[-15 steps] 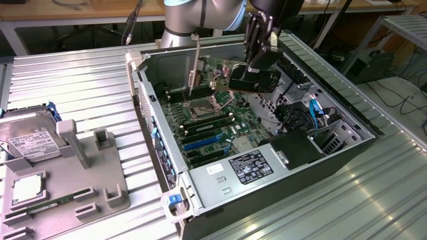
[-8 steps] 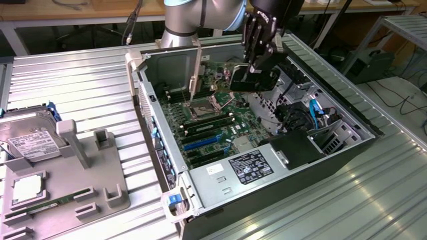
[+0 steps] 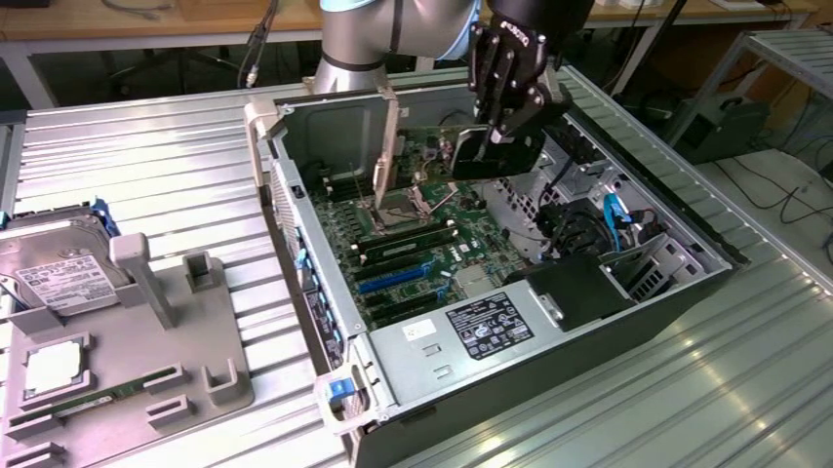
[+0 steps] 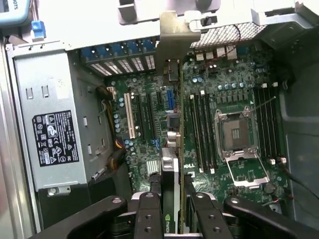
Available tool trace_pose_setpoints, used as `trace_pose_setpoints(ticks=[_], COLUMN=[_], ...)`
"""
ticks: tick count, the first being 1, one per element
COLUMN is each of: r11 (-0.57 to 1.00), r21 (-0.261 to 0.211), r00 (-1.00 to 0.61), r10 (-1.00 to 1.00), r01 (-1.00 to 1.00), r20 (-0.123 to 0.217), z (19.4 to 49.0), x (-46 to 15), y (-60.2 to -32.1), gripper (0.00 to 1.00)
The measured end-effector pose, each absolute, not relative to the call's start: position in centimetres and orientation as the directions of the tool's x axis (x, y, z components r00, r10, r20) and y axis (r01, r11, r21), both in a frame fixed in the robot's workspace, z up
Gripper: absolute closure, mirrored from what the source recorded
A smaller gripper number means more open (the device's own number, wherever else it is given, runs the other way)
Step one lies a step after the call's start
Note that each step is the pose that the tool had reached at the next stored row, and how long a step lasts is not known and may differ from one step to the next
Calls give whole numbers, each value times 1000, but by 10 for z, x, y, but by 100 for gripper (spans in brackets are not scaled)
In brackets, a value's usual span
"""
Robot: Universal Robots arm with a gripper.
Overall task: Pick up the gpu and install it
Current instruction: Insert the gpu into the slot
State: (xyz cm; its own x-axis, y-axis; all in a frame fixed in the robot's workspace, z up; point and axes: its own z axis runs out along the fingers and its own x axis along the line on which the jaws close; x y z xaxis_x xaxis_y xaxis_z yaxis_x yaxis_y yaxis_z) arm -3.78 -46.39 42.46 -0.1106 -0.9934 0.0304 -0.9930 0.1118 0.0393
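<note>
In the exterior view's upper centre, the arm (image 3: 377, 39) reaches down from the top edge. Its gripper (image 3: 510, 125) is clamped on the gpu (image 3: 495, 156), which hangs over the motherboard (image 3: 430, 234) inside the open computer case (image 3: 586, 341); the print on the power supply (image 3: 521, 312) label is too small to read. In the wrist view the gripper (image 4: 175, 209) pinches the gpu (image 4: 169, 174) edge-on above the motherboard (image 4: 149, 129), with a green logo on the card's cooler.

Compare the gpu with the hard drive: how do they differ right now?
The gpu is clamped in the gripper's jaws, edge-down over the open computer case; the hard drive rests in the grey holder outside it. The gpu shows dark, the hard drive silver with a white label. Both are rectangular computer parts.
</note>
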Motion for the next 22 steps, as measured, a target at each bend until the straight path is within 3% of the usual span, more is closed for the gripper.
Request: trace_pose_setpoints(ticks=[22], r11=[-194], r21=[35], r00=[195], r10=[-980], r01=[-980], r20=[31], z=[422], x=[-38], y=[-464], gripper=[73])
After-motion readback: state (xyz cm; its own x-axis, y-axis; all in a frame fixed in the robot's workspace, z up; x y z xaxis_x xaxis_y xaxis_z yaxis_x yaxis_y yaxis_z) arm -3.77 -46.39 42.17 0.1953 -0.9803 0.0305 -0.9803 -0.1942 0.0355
